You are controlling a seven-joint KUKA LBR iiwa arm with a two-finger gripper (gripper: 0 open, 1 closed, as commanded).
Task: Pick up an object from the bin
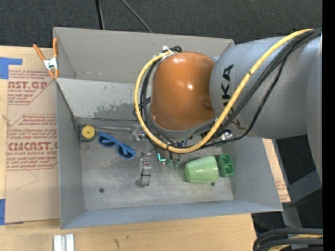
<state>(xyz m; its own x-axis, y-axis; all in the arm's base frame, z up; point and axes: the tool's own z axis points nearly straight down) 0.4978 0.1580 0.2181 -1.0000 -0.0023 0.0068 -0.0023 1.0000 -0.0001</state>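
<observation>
Near-left quarter of the bin floor [104,192]: bare, open to entry from above. Far left partly obstructed: a small yellow round piece [87,133] by the left wall, a blue curved item [116,145] just to its right. Near right: a pale green cup [201,170] with a darker green block [226,164] against it, close to the right wall. The arm's orange cover [180,90] overhangs the centre and far right.

In the bin [110,197], the disc [87,133] lies leftmost, then glasses [116,145], then claw [144,172], then block [201,170].
</observation>
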